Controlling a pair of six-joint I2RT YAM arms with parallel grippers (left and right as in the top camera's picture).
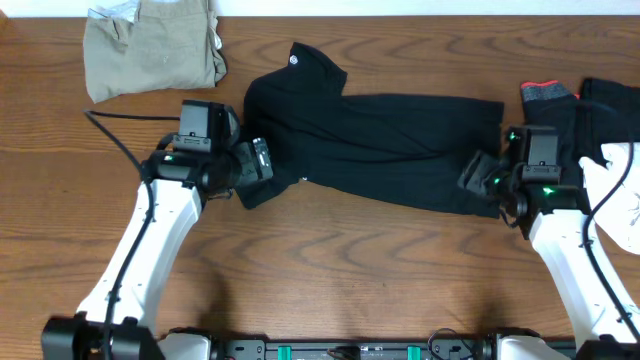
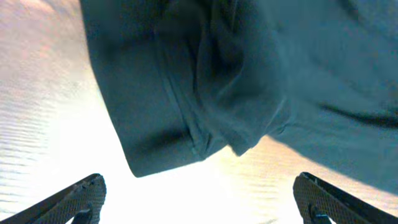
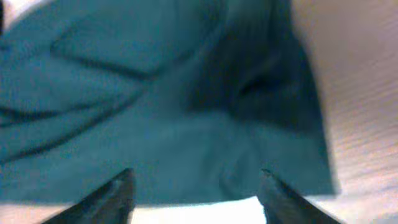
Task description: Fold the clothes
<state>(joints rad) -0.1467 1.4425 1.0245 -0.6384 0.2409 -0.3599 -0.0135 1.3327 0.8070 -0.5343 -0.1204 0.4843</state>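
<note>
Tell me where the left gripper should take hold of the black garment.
Pinch the black garment at its near-left corner, coming in from the left. That folded corner lies flat and juts out toward the open left gripper.

Overhead view, centre: a long black fabric garment (image 1: 400, 145) lies on the brown wooden table (image 1: 350, 270), running left to right, with one end reaching toward upper centre. Upper left: a folded khaki fabric garment (image 1: 150, 50), apart from it. Upper right: a black fabric piece with red-orange trim (image 1: 548, 94), just beside the long garment's right end. Right edge: a white fabric garment (image 1: 622, 190). The left gripper (image 1: 262, 160) is at the long garment's lower-left corner, and the right gripper (image 1: 472, 172) is at its right end.
</note>
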